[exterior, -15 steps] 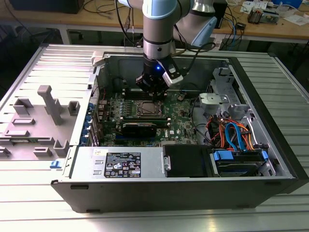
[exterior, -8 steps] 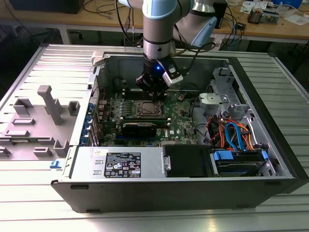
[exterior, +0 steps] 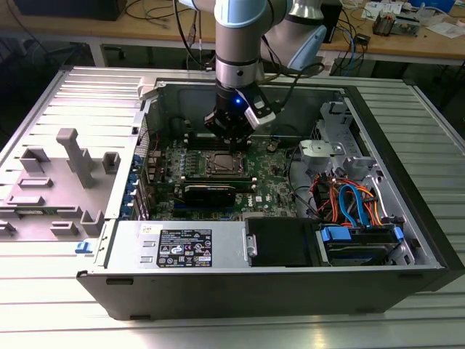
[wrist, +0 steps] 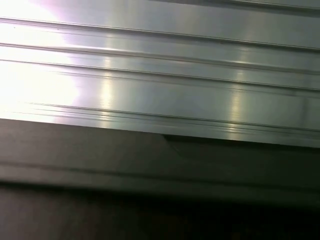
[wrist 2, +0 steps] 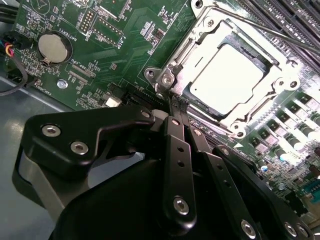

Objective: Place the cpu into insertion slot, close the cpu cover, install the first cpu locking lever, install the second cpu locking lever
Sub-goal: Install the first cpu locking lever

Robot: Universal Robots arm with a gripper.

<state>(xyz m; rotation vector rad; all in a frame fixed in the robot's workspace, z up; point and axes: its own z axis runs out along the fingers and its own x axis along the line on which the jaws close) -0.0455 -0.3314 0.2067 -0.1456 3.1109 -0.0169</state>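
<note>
The cpu (wrist 2: 227, 77), a pale silvery square, lies flat in the insertion slot (wrist 2: 165, 79) on the green board. The cpu cover (wrist 2: 280, 75), a silver frame, lies down around the chip. A thin metal locking lever (wrist 2: 260, 30) runs along the socket's far side. In the second wrist view my gripper (wrist 2: 176, 102) is shut, its black fingers pressed together with the tips at the socket's corner; nothing shows between them. In the exterior view the gripper (exterior: 231, 140) hangs inside the open computer case just above the socket (exterior: 221, 164).
A coin battery (wrist 2: 54, 47) and long black memory slots (wrist 2: 295, 20) flank the socket. The power supply (exterior: 182, 247) and drive bay with orange and blue cables (exterior: 349, 203) fill the case's right side. A grey plastic shroud (exterior: 73, 156) lies on the ribbed table.
</note>
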